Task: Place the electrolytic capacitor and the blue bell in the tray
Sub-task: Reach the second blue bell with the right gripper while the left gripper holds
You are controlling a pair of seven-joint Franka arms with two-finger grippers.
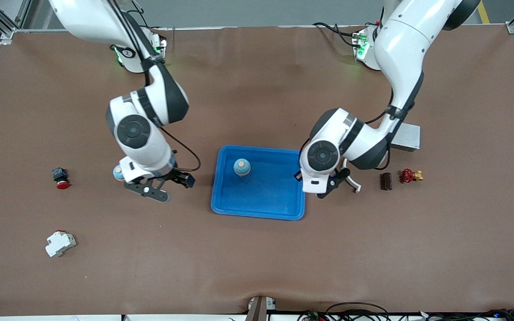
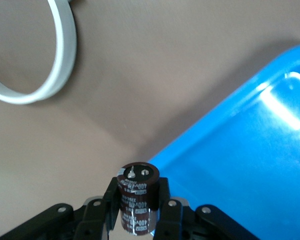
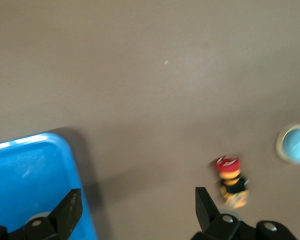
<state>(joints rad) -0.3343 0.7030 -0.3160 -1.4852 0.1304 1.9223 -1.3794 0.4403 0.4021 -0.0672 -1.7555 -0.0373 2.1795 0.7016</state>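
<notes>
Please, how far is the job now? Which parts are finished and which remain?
Done: the blue bell stands in the tray. In hand: the left gripper holds the electrolytic capacitor over the table beside the tray's rim. Left: move it over the tray and release. The right gripper is open, over the table.

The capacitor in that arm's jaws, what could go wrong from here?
1. The left gripper holds the capacitor over bare table just outside the tray; let go now, it would probably miss.
2. The tray has a raised rim; carried too low, the capacitor might catch on it.
3. The blue bell stands in the tray; a drop near it might knock it over.
The right gripper hangs open over the table beside the tray.
</notes>
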